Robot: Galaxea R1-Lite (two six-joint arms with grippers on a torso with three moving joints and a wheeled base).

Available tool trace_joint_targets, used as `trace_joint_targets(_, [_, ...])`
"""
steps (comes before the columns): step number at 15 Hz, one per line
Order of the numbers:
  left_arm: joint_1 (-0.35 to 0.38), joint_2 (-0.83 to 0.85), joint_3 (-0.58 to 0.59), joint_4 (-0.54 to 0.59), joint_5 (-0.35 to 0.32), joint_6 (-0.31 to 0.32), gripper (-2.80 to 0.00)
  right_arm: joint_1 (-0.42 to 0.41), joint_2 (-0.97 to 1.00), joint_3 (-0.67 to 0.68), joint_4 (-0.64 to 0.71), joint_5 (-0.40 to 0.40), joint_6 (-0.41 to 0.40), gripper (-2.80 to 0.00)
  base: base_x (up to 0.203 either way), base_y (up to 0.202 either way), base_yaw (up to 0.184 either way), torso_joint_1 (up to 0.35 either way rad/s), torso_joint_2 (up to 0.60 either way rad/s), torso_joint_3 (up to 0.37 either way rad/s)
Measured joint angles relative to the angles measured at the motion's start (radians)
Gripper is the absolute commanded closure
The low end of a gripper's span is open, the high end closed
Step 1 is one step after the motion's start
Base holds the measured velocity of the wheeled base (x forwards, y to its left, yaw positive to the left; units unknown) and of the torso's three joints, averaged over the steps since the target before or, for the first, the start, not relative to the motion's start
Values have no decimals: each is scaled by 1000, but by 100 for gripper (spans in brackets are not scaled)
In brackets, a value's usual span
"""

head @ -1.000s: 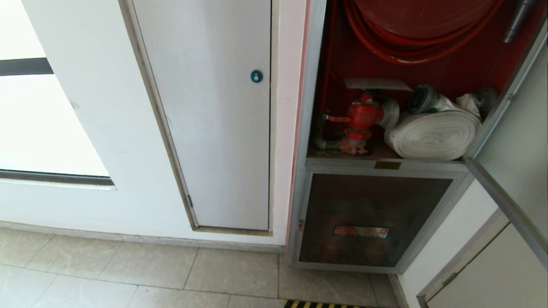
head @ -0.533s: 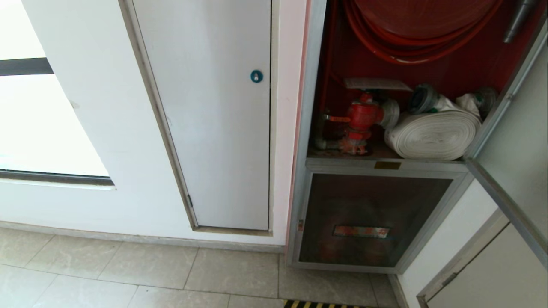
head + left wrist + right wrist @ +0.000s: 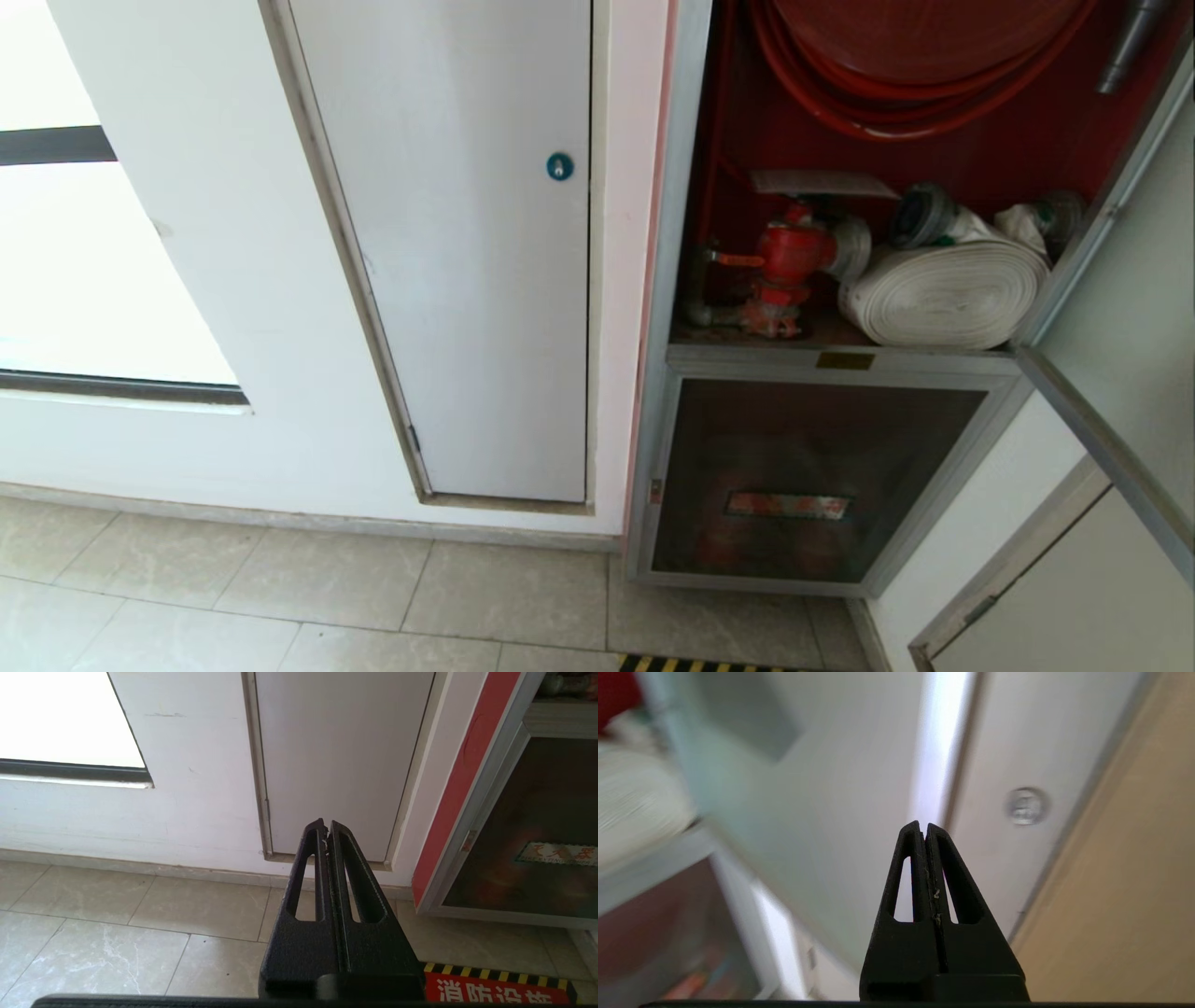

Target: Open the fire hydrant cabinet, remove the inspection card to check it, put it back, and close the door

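The fire hydrant cabinet (image 3: 896, 187) is seen open, its door (image 3: 1111, 308) swung out at the right. The inspection card (image 3: 822, 183) lies flat atop the red valve (image 3: 789, 252), beside the white rolled hose (image 3: 943, 294). The card's removal is judged next or already done; closing may follow. The right gripper (image 3: 924, 828) is clamped shut, empty, facing the door; the left gripper (image 3: 325, 826) is likewise pressed shut, empty, parked low. Floor lettering is partly read: "消防设".

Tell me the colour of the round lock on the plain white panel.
Blue round lock, clearest in the head view.
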State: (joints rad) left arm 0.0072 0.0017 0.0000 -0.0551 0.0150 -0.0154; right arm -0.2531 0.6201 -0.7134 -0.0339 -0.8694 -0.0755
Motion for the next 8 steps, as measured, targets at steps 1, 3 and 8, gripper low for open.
trace_joint_targets(1, [0, 0, 0, 0, 0, 0, 0, -41, 13, -1, -23, 0, 1, 0, 0, 0, 0, 0, 0, 0])
trace_joint_targets(3, [0, 0, 0, 0, 0, 1, 0, -104, 35, -5, -55, 0, 1, 0, 0, 0, 0, 0, 0, 0])
trace_joint_targets(8, [0, 0, 0, 0, 0, 0, 0, -228, 65, -16, -96, 0, 5, 0, 0, 0, 0, 0, 0, 0])
